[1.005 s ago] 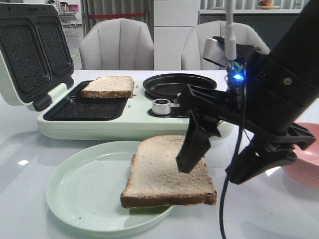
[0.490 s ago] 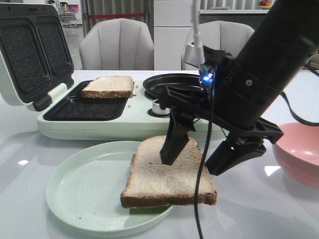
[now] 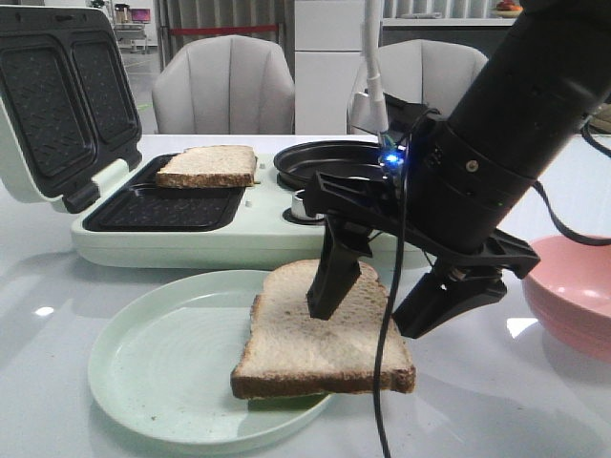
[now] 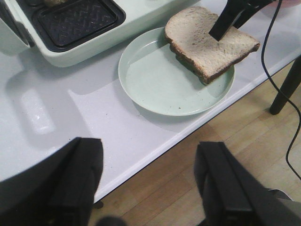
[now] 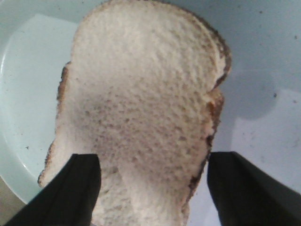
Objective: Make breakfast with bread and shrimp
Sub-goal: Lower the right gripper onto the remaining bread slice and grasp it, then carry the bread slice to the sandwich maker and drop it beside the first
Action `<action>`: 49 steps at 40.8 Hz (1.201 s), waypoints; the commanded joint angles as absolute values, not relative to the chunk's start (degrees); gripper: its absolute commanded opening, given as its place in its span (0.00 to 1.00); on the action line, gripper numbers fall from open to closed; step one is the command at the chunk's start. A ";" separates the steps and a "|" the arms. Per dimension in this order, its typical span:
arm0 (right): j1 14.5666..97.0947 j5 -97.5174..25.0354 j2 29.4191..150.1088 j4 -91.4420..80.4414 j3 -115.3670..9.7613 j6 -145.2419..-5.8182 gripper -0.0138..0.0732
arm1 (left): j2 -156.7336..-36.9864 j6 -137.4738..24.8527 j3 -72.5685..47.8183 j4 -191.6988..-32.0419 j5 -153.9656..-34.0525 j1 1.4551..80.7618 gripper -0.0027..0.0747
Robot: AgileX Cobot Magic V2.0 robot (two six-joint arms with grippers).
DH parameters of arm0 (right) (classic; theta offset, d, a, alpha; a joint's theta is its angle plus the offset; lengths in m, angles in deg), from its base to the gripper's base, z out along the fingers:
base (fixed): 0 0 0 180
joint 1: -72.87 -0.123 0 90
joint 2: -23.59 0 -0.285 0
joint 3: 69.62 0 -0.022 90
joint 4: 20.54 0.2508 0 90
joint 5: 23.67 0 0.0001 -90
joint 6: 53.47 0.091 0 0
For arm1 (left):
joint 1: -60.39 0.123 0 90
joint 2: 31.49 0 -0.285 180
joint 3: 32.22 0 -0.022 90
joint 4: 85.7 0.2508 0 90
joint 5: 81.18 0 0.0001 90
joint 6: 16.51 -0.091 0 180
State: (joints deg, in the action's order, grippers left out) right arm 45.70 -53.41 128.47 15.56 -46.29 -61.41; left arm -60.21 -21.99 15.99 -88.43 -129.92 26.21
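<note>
One bread slice [image 3: 305, 339] lies on the right side of a pale green plate [image 3: 153, 367], overhanging its rim. It also shows in the left wrist view [image 4: 202, 42] and fills the right wrist view [image 5: 141, 103]. A second bread slice [image 3: 208, 165] lies in the open sandwich maker [image 3: 239, 243]. My right gripper [image 3: 366, 320] is open and hangs low over the plate slice, one finger above the crumb and the other just outside the right crust; the right wrist view [image 5: 154, 157] shows the same. My left gripper [image 4: 149, 150] is open and empty over the table's front edge. No shrimp is in view.
The sandwich maker's lid [image 3: 57, 95] stands open at the back left, with a round black pan [image 3: 329, 162] on its right side. Pink bowls [image 3: 573, 296] sit at the right. Two chairs stand behind the table. The wooden floor [image 4: 225, 155] shows beyond the table edge.
My right arm has swung left and down from beside the plate slice to straddle its right part. It has hardly moved in the last half second. The bread has not moved.
</note>
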 commanded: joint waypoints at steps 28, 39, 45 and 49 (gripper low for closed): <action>45.58 -54.92 128.65 15.43 -49.15 -62.27 0.39 | -60.70 -21.52 14.52 -88.71 -125.66 25.75 0.65; 45.58 -55.52 122.84 14.47 -49.55 -62.32 0.28 | -60.70 -21.52 14.52 -88.71 -125.66 25.75 0.65; 45.58 -55.45 119.13 14.47 -49.55 -62.32 0.21 | -60.70 -21.52 14.52 -88.71 -125.66 25.75 0.65; 45.58 -54.86 116.12 15.06 -49.71 -62.32 0.21 | -60.70 -21.52 14.52 -88.71 -125.66 25.75 0.65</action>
State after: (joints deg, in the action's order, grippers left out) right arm 45.70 -56.34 120.77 13.68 -47.96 -61.55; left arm -60.21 -21.99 15.99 -88.43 -129.92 26.21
